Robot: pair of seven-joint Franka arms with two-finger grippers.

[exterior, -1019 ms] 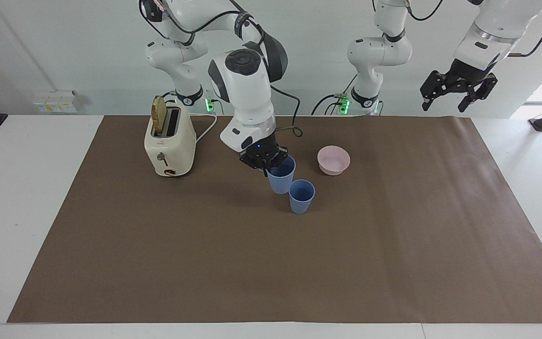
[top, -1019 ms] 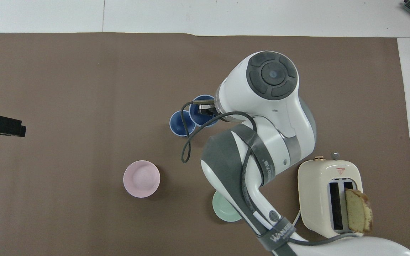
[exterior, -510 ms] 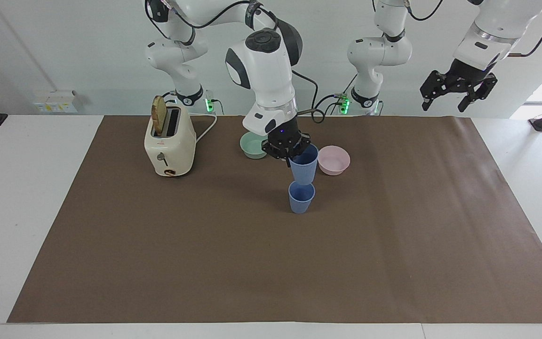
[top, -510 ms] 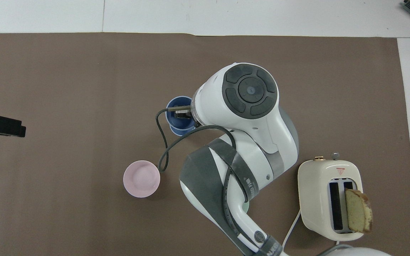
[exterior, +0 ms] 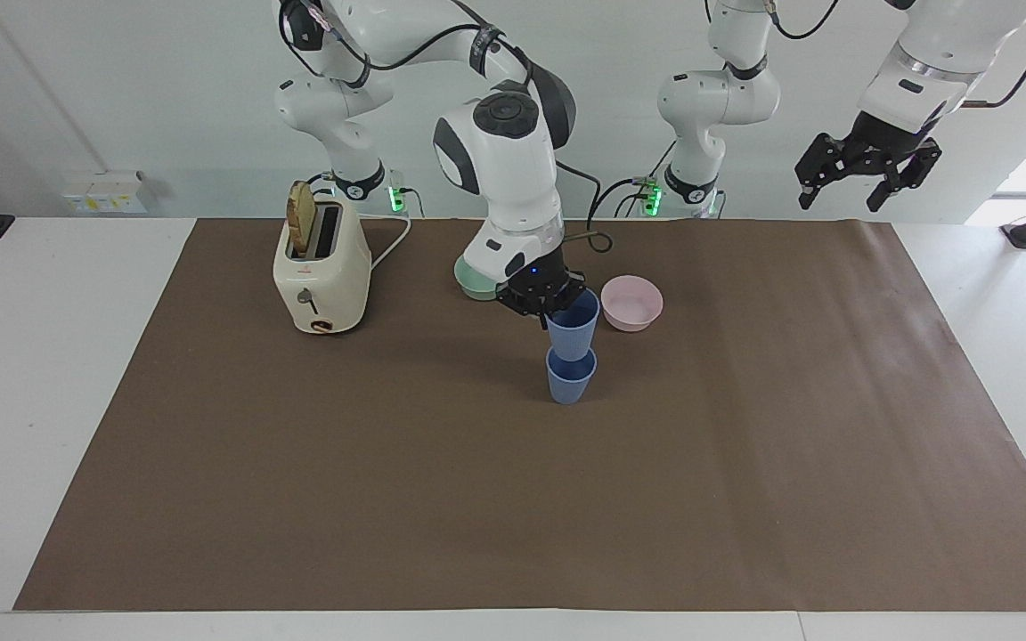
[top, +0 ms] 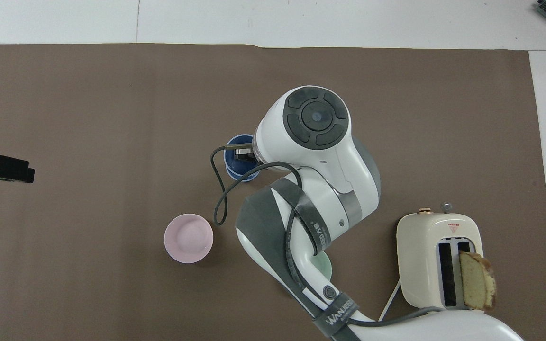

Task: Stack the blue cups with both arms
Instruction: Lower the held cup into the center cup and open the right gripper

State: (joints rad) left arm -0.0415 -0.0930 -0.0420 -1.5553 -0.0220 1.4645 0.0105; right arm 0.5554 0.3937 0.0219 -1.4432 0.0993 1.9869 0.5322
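My right gripper (exterior: pixel 551 305) is shut on the rim of one blue cup (exterior: pixel 574 328) and holds it upright right over the other blue cup (exterior: pixel 571 380), which stands on the brown mat. The held cup's base sits at the mouth of the standing one. In the overhead view the right gripper (top: pixel 243 155) and arm cover part of the held cup, which hides most of the standing one. My left gripper (exterior: pixel 866 174) waits open and empty, high over the left arm's end of the table; it also shows in the overhead view (top: pixel 1 167).
A pink bowl (exterior: pixel 631 302) stands nearer to the robots than the cups. A green bowl (exterior: pixel 475 279) is partly hidden by the right arm. A cream toaster (exterior: pixel 321 271) with a bread slice (exterior: pixel 301 218) stands toward the right arm's end.
My right gripper carried its raised blue cup from beside the other cup to right over it. The left arm has not moved.
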